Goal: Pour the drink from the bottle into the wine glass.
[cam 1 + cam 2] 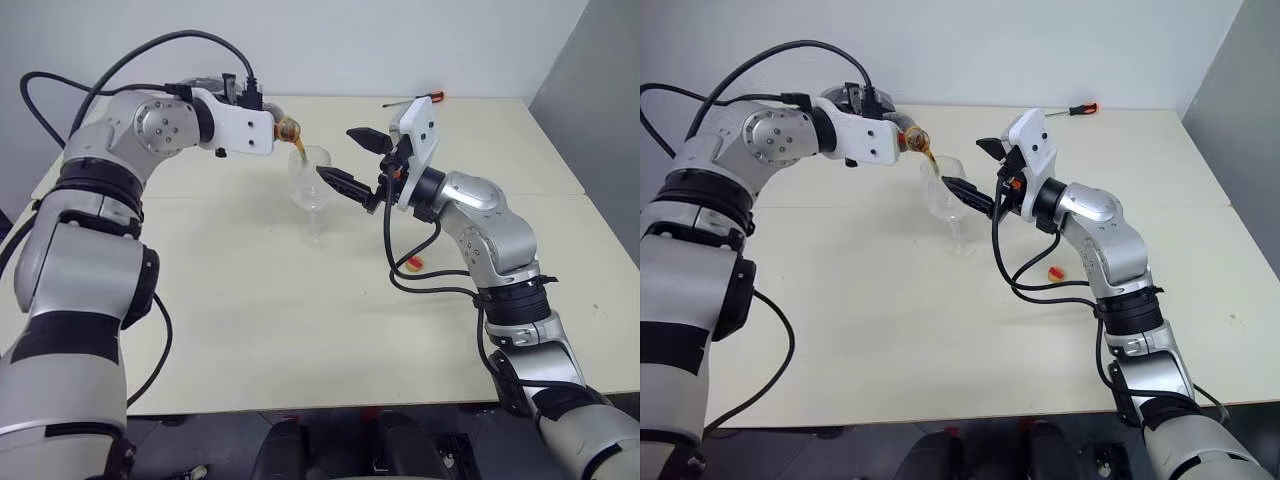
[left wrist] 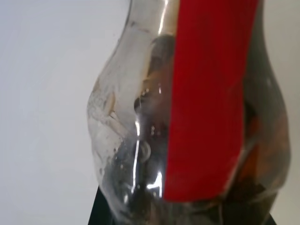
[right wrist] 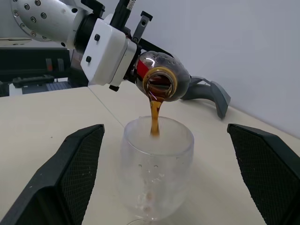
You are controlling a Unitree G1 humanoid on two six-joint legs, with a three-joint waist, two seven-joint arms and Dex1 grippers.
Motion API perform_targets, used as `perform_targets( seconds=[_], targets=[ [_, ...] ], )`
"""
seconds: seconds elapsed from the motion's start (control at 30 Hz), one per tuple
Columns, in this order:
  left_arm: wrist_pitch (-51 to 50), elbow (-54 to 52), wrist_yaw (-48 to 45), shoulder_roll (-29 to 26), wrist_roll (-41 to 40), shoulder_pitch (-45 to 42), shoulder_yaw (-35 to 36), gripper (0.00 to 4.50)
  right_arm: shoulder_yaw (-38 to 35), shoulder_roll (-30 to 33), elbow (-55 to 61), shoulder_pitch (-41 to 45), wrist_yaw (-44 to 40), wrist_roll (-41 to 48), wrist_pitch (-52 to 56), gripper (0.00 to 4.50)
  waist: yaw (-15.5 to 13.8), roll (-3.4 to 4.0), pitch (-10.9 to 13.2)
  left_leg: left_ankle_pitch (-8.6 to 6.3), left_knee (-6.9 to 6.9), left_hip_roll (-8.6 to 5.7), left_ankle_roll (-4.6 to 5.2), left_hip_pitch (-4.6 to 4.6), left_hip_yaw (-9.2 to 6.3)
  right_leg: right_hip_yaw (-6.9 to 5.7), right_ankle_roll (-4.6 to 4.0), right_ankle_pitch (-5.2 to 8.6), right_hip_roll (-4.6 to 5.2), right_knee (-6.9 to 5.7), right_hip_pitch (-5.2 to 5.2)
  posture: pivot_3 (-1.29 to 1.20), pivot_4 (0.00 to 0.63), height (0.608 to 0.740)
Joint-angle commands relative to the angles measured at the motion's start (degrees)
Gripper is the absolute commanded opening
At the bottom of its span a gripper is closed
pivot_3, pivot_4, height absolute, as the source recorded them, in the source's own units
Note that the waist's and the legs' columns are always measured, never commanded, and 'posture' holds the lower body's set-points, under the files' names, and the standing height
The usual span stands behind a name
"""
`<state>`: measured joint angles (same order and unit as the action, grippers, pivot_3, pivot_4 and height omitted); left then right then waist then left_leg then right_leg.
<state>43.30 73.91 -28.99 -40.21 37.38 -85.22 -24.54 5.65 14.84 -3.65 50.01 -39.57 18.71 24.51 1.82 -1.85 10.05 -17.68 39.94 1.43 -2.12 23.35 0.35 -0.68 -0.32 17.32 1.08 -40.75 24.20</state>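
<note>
Drink (image 3: 154, 112) ran in a thin brown stream from the tipped bottle (image 3: 161, 77) into the wine glass (image 3: 157, 173), which stood upright on the table (image 1: 300, 330). Left gripper (image 3: 140, 70) clamped the bottle above the rim — right gripper (image 1: 350, 160) spread wide, fingers flanking the bowl without touching.

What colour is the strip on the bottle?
The strip on the bottle is plain red, seen best in the left wrist view.

wine glass (image 1: 312, 185) flanked by right fingers (image 3: 77, 173), tilted bottle (image 1: 287, 130) overhead, bare table (image 1: 250, 330) nearer
</note>
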Motion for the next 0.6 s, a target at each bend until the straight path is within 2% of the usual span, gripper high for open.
perform_targets(
  seconds=[0.03, 0.6],
  targets=[
    [0.87, -0.77, 2.17, -1.02, 0.39, -3.14, -0.13, 0.95, -0.62, 0.00, 1.32, 1.54, 0.01, 0.00, -0.37, 4.50, 0.00, 0.00, 0.00, 0.00, 0.00, 0.00, 0.00, 0.00, 0.00, 0.00, 0.00, 0.00, 0.00, 0.00, 0.00, 0.00, 0.150, 0.740],
    [1.52, -0.33, 3.57, -1.50, 1.96, -4.58, -1.47, 0.95, -0.53, -0.35, 0.97, 1.57, -0.23, -0.94, -1.10, 4.50, 0.03, 0.00, 0.00, 0.00, 0.01, 0.00, -0.01, 0.00, 0.01, 0.00, 0.00, 0.00, 0.00, -0.04, 0.01, 0.00, 0.150, 0.740]
  ],
)
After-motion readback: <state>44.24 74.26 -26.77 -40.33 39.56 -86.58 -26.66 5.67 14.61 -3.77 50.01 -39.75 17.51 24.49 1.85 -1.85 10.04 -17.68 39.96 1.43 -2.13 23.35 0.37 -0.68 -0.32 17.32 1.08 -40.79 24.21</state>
